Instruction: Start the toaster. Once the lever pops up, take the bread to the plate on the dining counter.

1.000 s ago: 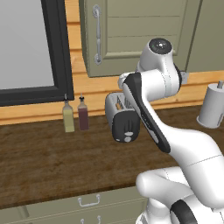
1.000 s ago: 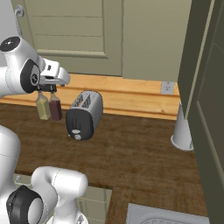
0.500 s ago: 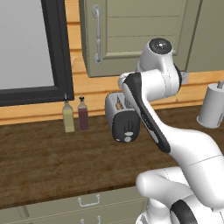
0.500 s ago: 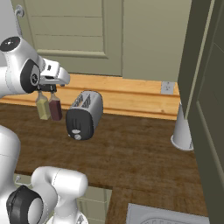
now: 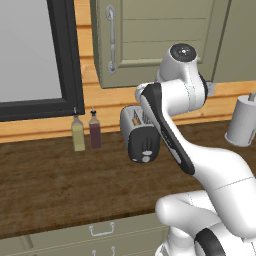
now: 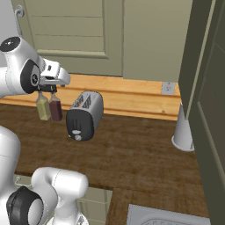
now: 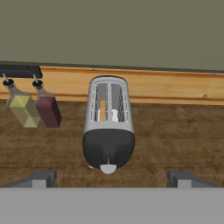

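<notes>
1. Two slots are running along the top of the toaster (image 7: 108,127), which is sitting on a dark wood worktop (image 5: 50,195) with its black end face pointing toward the near side.
2. Inside one slot, the bread (image 7: 102,110) is showing as a golden-brown strip, sitting low in the toaster; what the other slot is holding is too unclear to tell.
3. On the black end face, a pale round knob (image 7: 108,168) is showing at the bottom edge, while the lever is too small to make out.
4. Left of the toaster, two small bottles are standing side by side near the far wall: a yellow-green bottle (image 7: 22,109) further left and a dark red bottle (image 7: 47,109) closer to the toaster, each filled with liquid of its own colour.
5. Far to the right, a pale paper towel roll (image 5: 242,125) is standing upright on the worktop, well apart from the toaster.
6. Above the toaster, the gripper (image 7: 112,177) is hanging with its jaws spread wide, gripping nothing and touching nothing.
</notes>
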